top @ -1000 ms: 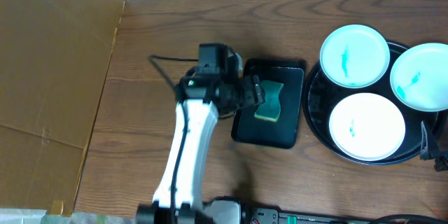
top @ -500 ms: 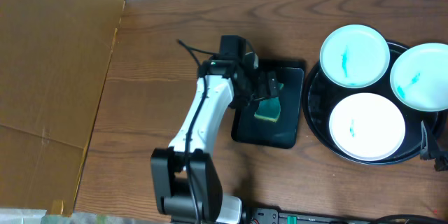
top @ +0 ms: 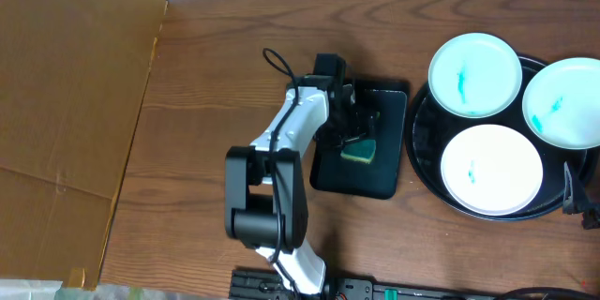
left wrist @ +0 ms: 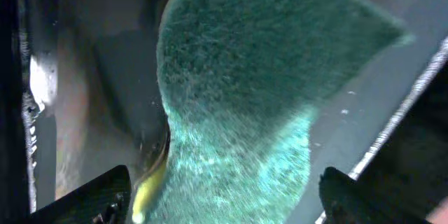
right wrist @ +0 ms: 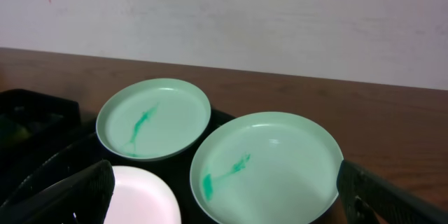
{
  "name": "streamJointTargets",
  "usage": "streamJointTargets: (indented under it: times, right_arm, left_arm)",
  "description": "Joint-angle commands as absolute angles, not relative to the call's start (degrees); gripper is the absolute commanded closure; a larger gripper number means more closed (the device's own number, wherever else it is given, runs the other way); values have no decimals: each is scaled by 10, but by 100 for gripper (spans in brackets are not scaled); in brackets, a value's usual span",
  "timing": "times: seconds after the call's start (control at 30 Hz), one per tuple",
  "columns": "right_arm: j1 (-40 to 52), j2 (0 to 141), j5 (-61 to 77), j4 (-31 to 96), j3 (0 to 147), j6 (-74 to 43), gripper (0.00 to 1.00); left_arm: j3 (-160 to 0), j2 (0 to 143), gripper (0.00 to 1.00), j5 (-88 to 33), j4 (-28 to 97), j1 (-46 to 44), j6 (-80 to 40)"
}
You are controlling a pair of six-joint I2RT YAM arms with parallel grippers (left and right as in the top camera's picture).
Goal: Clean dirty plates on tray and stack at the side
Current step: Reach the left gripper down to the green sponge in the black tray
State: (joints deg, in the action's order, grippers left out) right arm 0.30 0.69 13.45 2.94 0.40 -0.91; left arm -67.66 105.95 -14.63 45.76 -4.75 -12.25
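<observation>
Brown wood-grain counter [top: 225, 47] fills the overhead view, with a cardboard panel [top: 66, 103] covering its left side.

The left arm [top: 281, 150], white and black, reaches from the near edge toward mid-counter.

The tray [top: 422, 145], round and black, sits at the right edge of the counter. All three dirty plates rest in it:
- one [top: 474, 73] at the far left, overlapping the rim;
- one [top: 566, 101] at the far right, partly cut off by the frame;
- one [top: 490, 169] nearest the front.

Each carries a teal smear near its centre.

A smaller rectangular black tray [top: 375, 173] lies just left of the round one. A green-and-yellow sponge [top: 360, 153] rests in it.

The left gripper [left wrist: 227, 199] is directly over the sponge, jaws spread wide, one finger on either side. A gap shows on the right side. Contact on the left cannot be determined. It has hold of nothing.

The right gripper [right wrist: 231, 192] is over the round tray's near right side, facing the two far plates. Jaws are fully apart and hold nothing.
</observation>
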Motion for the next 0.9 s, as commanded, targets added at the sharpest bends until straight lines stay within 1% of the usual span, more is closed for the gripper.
streamJointTargets:
  times: [0.0,0.23,0.27,0.3,0.33,0.53,0.57,0.67,0.7,0.77,0.87]
  right_arm:
    - [8,4,133,32,3,-17,1]
    - [8,4,133,32,3,-17,1]
    - [8,4,133,32,3,-17,1]
    - [8,4,133,32,3,-17,1]
    - [8,4,133,32,3,-17,1]
    - [8,4,133,32,3,-17,1]
    - [8,4,133,32,3,-17,1]
    - [8,4,133,32,3,-17,1]
    - [8,4,133,32,3,-17,1]
    - [8,4,133,32,3,-17,1]
    - [8,4,133,32,3,-17,1]
  left_arm:
    - [-684,1077,14,-137,455,-54,-126]
    - [-684,1088,15,-134,435,-79,-125]
    - [-684,1088,16,-133,435,-82,-125]
    - [-684,1088,25,-130,435,-84,-126]
    - [-684,1088,27,-124,436,-85,-126]
    - [-684,1088,28,-81,463,-86,-128]
    - [-684,1088,27,-80,467,-86,-128]
    - [-684,1088,16,-81,488,-86,-128]
    - [-684,1088,9,-81,495,-86,-128]
    - [-684,1088,7,-81,505,-86,-128]
    - [-684,1088,8,-81,509,-86,-128]
